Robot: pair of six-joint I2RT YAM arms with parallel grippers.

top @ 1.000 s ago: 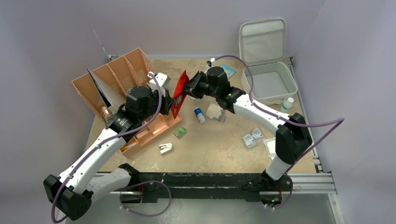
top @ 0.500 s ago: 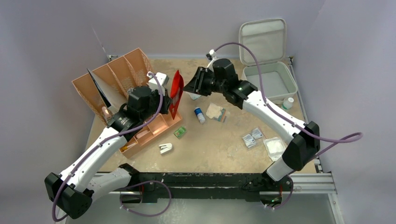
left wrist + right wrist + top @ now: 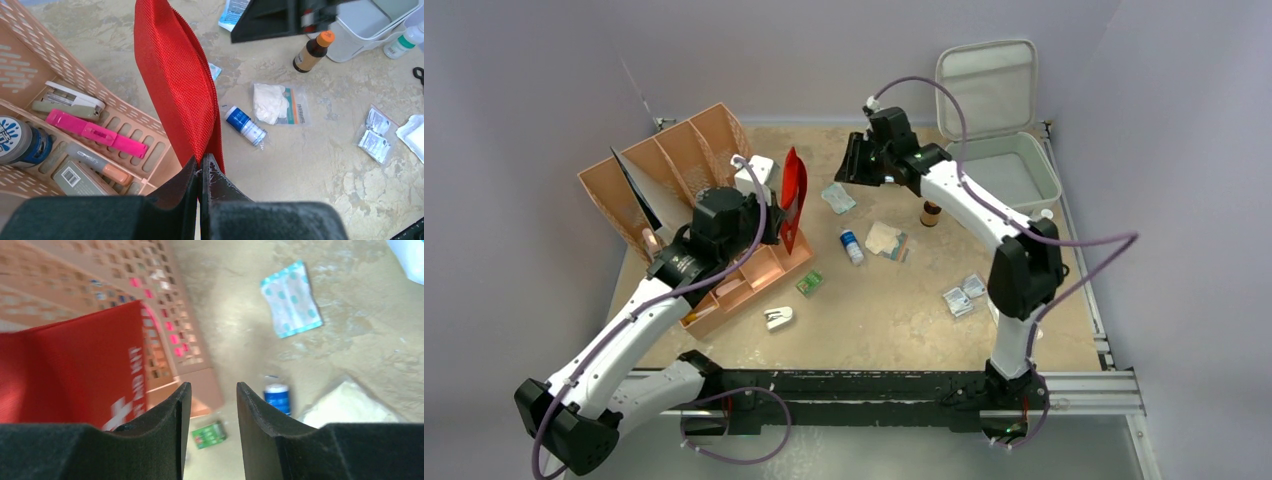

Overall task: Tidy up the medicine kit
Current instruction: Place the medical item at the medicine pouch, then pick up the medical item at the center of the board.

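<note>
- Tan-orange slotted trays (image 3: 679, 160) sit on the desk (image 3: 894, 320) left of the red pouch (image 3: 177, 85), one tipped up and one lying flat. The flat one holds a pink bar (image 3: 95, 133) and a white stapler-like tool (image 3: 69, 99).
- Left claw (image 3: 201, 175) is clenched on the red pouch's lower edge and holds it upright on end, over the right end of the flat tray.
- Small green packet (image 3: 809, 284) lies on the desk near the pouch, on the side toward the arm bases.
- Teal packet (image 3: 838, 197) lies flat just right of the pouch.
- Right claw (image 3: 212, 387) is released, jaws apart with nothing between them. It hangs right of the pouch, not touching it, and its wrist view catches the pouch's white lettering.
- Blue-capped vial (image 3: 852, 246) lies on its side right of the pouch, with a clear bag of white gauze (image 3: 889, 240) beside it.
- Brown bottle (image 3: 931, 213) with an orange cap stands upright farther right.
- Pale sachets (image 3: 964, 295) lie well right of the pouch.
- Medicine kit (image 3: 1019, 205) sits farthest right of the pouch, at the desk's back corner, with its lid (image 3: 986, 88) swung open and upright. A white bottle (image 3: 1044, 216) stands just beside its near right corner.
</note>
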